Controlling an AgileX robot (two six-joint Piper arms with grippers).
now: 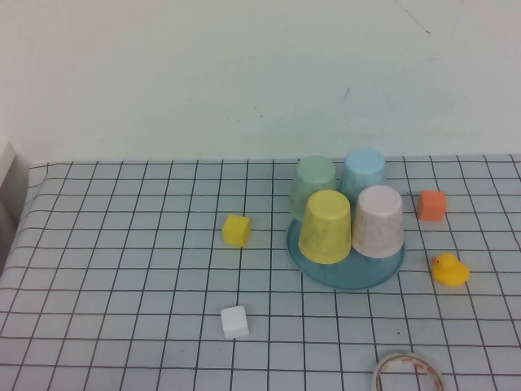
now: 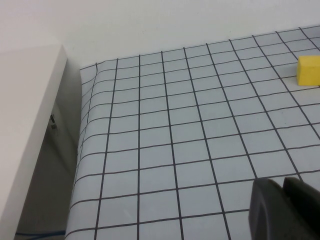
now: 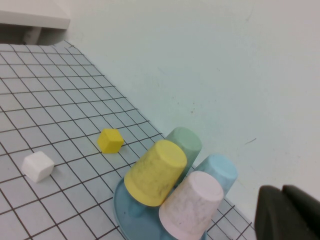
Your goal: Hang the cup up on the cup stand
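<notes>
Pink and speckled, the tapered plastic cup [image 1: 378, 221] already sits upside down on the round blue-teal cup stand [image 1: 346, 275], beside a yellow cup [image 1: 326, 226], a green cup [image 1: 314, 182] and a light blue cup [image 1: 363, 171], so I judge the best move now is to leave it undisturbed. The right claw [image 3: 282, 212] hovers well away from the stand with its fingers closed and empty. Well apart from the stand, the left claw [image 2: 285, 205] hangs closed and empty over bare checked table [image 2: 165, 145], a yellow block [image 2: 308, 70] ahead of it.

Both arms out of high view. Left gripper [image 2: 285, 210] and right gripper [image 3: 287, 212] cut off at wrist-view edges. Cup stand [image 1: 346, 273] pegs hidden under cup [image 1: 378, 221] and other inverted cups. Tape roll [image 1: 409, 373] cut off at the frame edge.
</notes>
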